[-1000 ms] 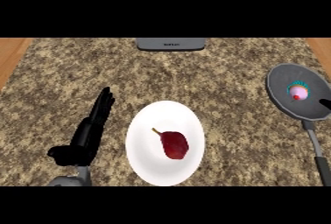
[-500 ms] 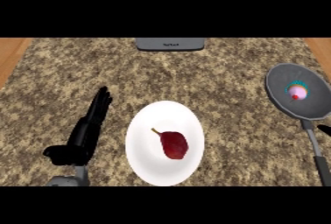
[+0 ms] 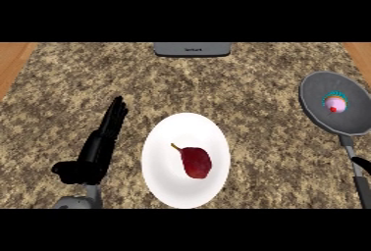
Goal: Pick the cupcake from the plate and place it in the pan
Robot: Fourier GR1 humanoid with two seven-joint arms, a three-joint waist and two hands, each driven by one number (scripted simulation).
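Cupcake [image 3: 334,103] with pink icing inside the grey pan [image 3: 319,115] by the table's [image 3: 253,73] right edge, well apart from the white plate [image 3: 163,166] near the front edge, a dark red fruit [image 3: 196,162] on it. Left hand [image 3: 98,149] just left of the plate, fingers straight and together, holding nothing. Right hand [image 3: 362,164] only a dark sliver beside the pan's handle [image 3: 348,143]: apart or together, cannot tell.
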